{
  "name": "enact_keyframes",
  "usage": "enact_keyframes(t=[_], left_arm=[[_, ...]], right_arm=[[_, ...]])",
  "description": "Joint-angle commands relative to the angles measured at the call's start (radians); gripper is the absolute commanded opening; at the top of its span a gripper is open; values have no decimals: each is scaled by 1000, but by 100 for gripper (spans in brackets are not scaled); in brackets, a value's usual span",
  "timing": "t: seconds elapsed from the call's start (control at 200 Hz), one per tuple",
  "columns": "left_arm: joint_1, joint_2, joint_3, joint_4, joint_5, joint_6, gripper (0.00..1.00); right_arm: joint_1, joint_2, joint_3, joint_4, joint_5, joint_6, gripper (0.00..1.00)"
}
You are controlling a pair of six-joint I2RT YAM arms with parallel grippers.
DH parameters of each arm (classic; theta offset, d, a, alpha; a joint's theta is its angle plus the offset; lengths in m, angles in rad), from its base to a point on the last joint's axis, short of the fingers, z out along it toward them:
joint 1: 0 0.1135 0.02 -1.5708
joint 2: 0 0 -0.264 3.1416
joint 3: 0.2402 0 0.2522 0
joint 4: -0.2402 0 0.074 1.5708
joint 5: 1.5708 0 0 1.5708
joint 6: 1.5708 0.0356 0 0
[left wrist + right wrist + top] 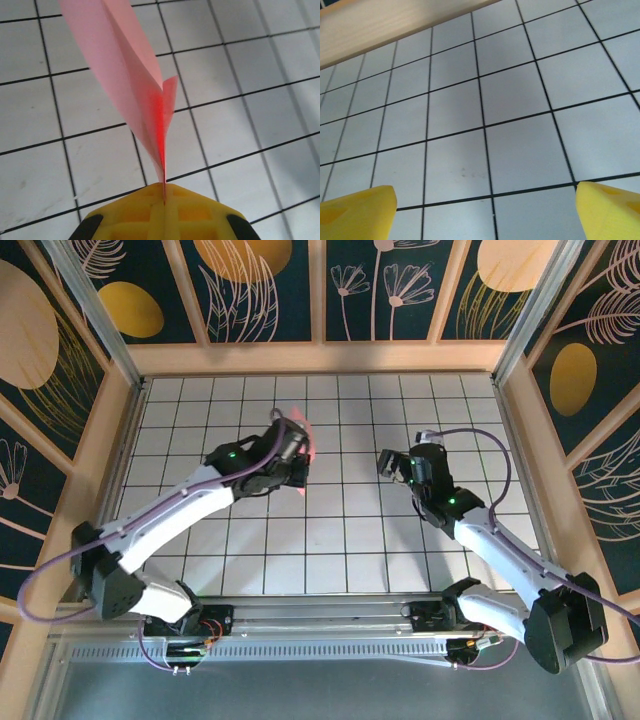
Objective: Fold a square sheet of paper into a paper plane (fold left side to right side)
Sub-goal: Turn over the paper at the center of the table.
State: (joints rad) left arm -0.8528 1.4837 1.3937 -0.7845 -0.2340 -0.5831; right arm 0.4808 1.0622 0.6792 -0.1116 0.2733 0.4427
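Pink creased paper plane, seemingly a narrow dart, pinched by left claw; right claw spread.

Top camera: fixed high behind the near edge, looks down on the whole white grid-tiled tabletop.
Left wrist camera: close over the tiles, looks past the left yellow plastic claw.
Right wrist camera: close, low, faces tiles and the pale wooden wall.
All three views share the tiles.
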Motion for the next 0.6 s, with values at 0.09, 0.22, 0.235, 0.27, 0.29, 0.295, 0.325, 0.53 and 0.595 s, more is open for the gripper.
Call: enact_keyframes(t=[0.09,0.22,0.235,0.27,0.29,0.295,0.325,0.53,0.595], left_arm=[[-112,220,174,-412,-358,-158,0],[-158,371,243,-522,-439,-285,0],[-164,390,249,-535,-446,-298,0],[-174,426,263,-562,-463,-331,0],[-178,447,268,-577,-470,-349,0],[-179,452,269,-579,-472,-352,0],[-185,475,271,-589,-479,-376,0],[-201,613,276,-519,-416,-388,0],[-201,629,278,-471,-379,-371,0]], right_arm=[[-21,-27,-51,-4,76,-13,95],[-32,-36,-79,22,68,-15,96],[-35,-37,-82,26,65,-16,96],[-39,-40,-87,31,61,-16,96],[-42,-42,-90,33,57,-18,96],[-43,-44,-90,34,55,-18,96],[-48,-47,-95,38,47,-20,96],[-75,-71,-125,75,-6,-18,96],[-81,-71,-130,79,-23,-17,96]])
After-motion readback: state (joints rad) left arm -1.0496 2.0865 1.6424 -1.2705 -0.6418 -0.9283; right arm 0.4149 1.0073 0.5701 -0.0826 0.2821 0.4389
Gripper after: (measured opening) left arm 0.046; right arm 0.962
